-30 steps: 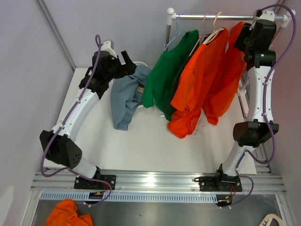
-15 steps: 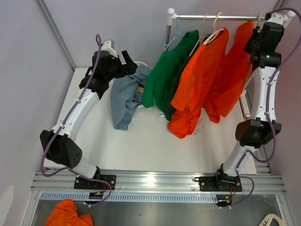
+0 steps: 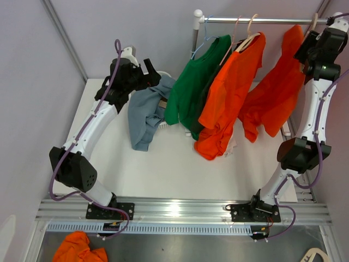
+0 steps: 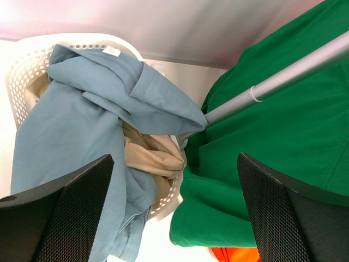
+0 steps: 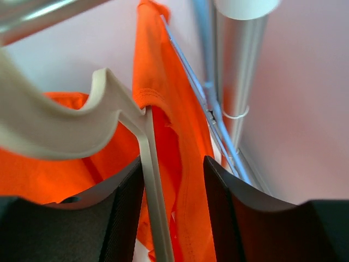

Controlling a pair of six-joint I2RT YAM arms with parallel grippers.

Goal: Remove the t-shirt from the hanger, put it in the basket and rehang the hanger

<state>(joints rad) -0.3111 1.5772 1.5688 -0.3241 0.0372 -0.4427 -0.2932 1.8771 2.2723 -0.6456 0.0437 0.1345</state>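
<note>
An orange t-shirt [image 3: 275, 93] hangs on a pale hanger [image 3: 314, 21] at the far right end of the rail [image 3: 272, 20]. My right gripper [image 3: 305, 50] is partly open around the hanger's arm [image 5: 147, 180] and the shirt's shoulder fabric [image 5: 177, 142], which sit between its jaws [image 5: 173, 218]. My left gripper [image 3: 150, 73] is open and empty over a white basket [image 4: 27, 60]. In the left wrist view its jaws [image 4: 174, 213] stand wide apart above a blue shirt [image 4: 65, 125].
A green shirt [image 3: 191, 90] and a second orange shirt [image 3: 226, 103] hang on the rail's left half. The blue shirt [image 3: 143, 117] drapes out of the basket [image 3: 162, 73] onto the table. The rail's right post [image 5: 234, 71] is close by. An orange cloth [image 3: 82, 246] lies below the table's front edge.
My right gripper has moved right along the rail with the hanger and orange t-shirt, pulling it apart from the middle orange shirt. The left arm has barely moved.
</note>
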